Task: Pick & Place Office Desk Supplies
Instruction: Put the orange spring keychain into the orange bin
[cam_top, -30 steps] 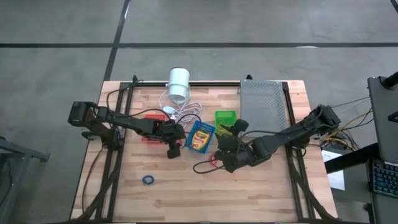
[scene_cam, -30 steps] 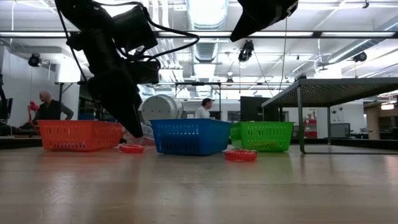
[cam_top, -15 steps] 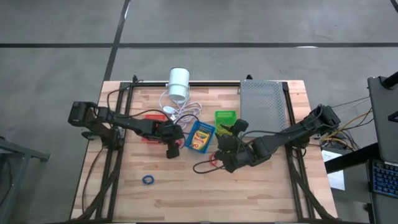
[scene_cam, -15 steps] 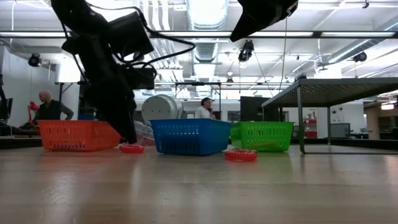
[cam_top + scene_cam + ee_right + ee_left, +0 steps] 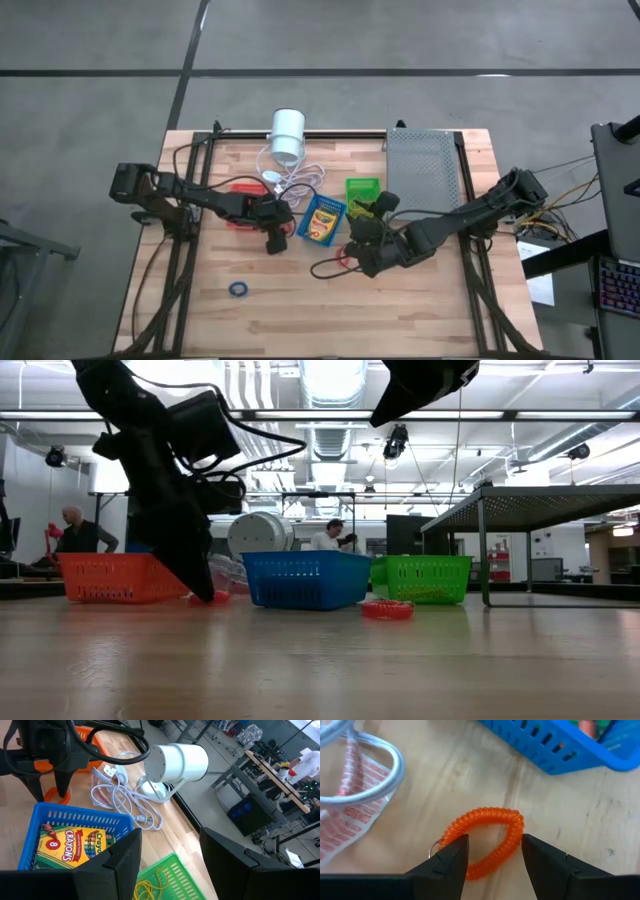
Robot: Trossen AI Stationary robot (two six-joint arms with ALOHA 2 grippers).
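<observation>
An orange coiled band [image 5: 482, 840] lies flat on the wood between the red-orange basket [image 5: 125, 577] and the blue basket [image 5: 305, 578]. My left gripper [image 5: 495, 865] is open and points steeply down, its tips at the table on either side of the band's near part. The blue basket [image 5: 70, 820] holds a yellow-green crayon box [image 5: 67, 842]. The green basket [image 5: 155, 880] holds yellow bands. My right gripper [image 5: 170, 870] hangs open and holds nothing, above the table [image 5: 330, 300] near the green basket [image 5: 362, 192]. My left gripper comes at the orange band from above, its fingers [image 5: 451, 860] overlapping the band's two ends [image 5: 450, 836]. The band lies flat on the table. Whether the fingertips touch it, I cannot tell.
A white cylinder [image 5: 288, 135] with its coiled white cord [image 5: 120, 795] lies behind the baskets. A grey perforated tray [image 5: 422, 165] stands at the far right. A second red band [image 5: 388, 609] and a blue band [image 5: 238, 289] lie on the wood nearer the front.
My left gripper has sunk toward the table, down to the orange band beside the red-orange basket. Its jaws have stayed as wide as they were.
</observation>
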